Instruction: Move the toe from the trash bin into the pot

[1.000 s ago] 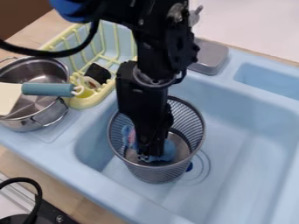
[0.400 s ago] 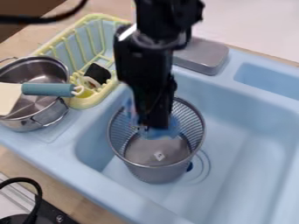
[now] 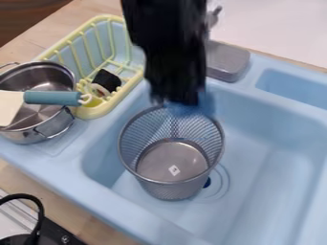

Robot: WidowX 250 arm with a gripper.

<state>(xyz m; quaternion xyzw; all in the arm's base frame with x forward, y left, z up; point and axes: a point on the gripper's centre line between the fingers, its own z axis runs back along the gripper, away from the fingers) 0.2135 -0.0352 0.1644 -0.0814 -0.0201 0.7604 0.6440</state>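
The black gripper (image 3: 177,99) hangs over the back rim of the mesh trash bin, shut on a blue plush toy (image 3: 197,108) that is blurred and partly hidden behind it. Below stands the grey mesh trash bin (image 3: 171,183), upright in the sink, with a bare bottom and a small white label. At the left, the steel pot (image 3: 27,136) rests on the sink's ledge, a spatula with a blue handle lying across its top.
A yellow dish rack (image 3: 96,111) with a black item in it stands between pot and bin. Behind the sink basin (image 3: 275,158) lies a grey block (image 3: 228,61). A black cable curves at the lower left.
The gripper has risen from inside the bin to above its back rim, carrying the blue toy up with it. Bin, pot and rack have stayed in place.
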